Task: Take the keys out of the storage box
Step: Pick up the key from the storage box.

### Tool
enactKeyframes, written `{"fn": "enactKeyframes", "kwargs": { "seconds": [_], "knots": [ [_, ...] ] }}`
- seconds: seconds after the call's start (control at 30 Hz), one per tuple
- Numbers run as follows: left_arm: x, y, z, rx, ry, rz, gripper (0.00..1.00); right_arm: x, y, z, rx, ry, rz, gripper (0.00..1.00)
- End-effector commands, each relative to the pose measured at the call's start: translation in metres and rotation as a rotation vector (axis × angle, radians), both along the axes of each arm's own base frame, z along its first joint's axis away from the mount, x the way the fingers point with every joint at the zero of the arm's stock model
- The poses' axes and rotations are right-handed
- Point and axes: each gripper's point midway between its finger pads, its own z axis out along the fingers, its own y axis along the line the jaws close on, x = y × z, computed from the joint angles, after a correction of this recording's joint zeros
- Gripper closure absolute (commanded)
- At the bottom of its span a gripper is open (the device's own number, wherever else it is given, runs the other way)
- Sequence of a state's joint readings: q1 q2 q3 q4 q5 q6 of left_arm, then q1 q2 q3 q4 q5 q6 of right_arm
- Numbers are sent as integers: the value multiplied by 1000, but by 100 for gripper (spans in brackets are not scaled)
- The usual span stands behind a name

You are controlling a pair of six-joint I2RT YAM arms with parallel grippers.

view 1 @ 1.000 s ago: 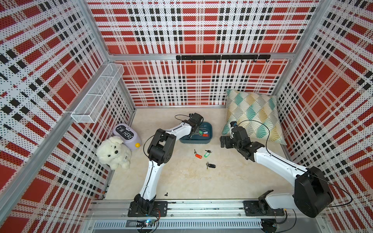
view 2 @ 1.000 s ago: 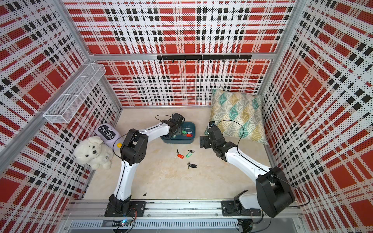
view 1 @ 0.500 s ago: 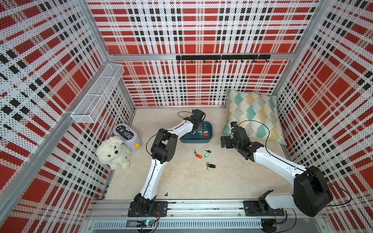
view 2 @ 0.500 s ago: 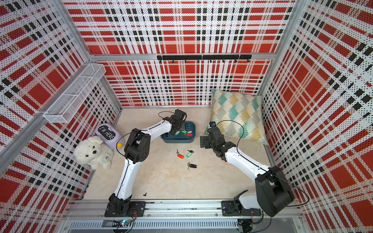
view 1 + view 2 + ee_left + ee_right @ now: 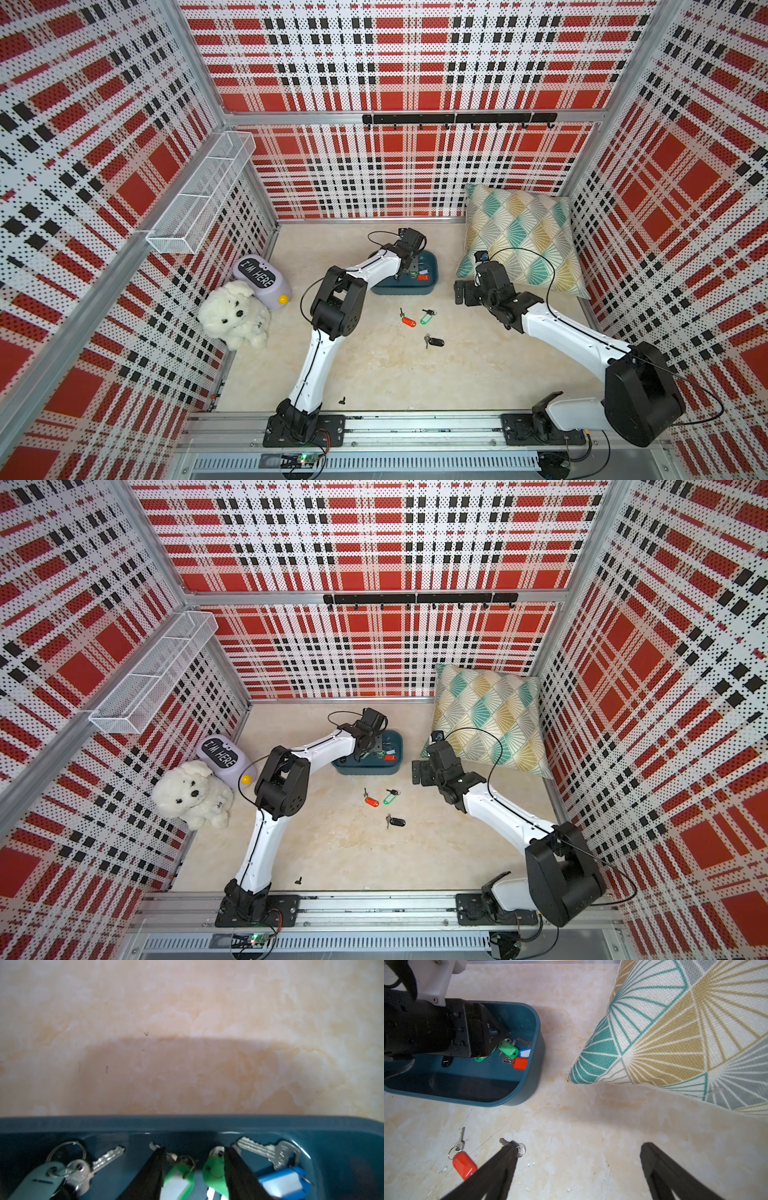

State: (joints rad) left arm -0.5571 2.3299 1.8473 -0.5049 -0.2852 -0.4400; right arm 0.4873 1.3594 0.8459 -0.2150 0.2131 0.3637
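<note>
The keys (image 5: 259, 1147) lie blurred and partly cut off at the edge.

left gripper (image 5: 195, 1149) pointing down, jaws parted | right gripper (image 5: 577, 1144) hovering, jaws wide apart

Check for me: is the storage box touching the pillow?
Apart. The right wrist view shows a strip of bare floor between the storage box and the pillow.

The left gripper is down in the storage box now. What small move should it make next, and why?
Probably close the left gripper: its jaws stand apart inside the storage box, with two green key tags between them, neither clamped yet, so closing should catch one.
</note>
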Motion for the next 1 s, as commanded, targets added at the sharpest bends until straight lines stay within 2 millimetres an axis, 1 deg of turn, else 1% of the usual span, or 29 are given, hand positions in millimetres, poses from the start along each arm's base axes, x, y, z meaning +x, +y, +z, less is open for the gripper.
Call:
{"fn": "enactKeyframes", "kwargs": {
  "seconds": [0.0, 0.17, 0.27, 0.47, 0.63, 0.7, 0.83, 0.97],
  "knots": [
    [-5, 4, 12, 5, -16, 8, 52, 4, -2, 4, 6, -12, -10, 0],
    [-13, 7, -4, 1, 11, 10, 54, 3, -2, 4, 8, -12, -9, 0],
    [-13, 6, -8, -6, 17, 7, 59, 3, -2, 4, 10, -12, -9, 0],
    [-9, 5, -2, -9, 1, 4, 78, 3, -2, 5, 10, -14, -9, 0],
    [-6, 2, 7, -13, -18, 1, 96, 3, -2, 4, 10, -13, -9, 0],
    [-5, 2, 13, -12, -31, 2, 100, 3, -2, 5, 11, -15, -9, 0],
    [-2, 4, 29, -7, -62, 7, 100, 3, -2, 5, 12, -17, -9, 0],
    [-2, 8, 50, -1, -98, 17, 100, 3, -2, 7, 16, -22, -10, 0]
  ]
}}
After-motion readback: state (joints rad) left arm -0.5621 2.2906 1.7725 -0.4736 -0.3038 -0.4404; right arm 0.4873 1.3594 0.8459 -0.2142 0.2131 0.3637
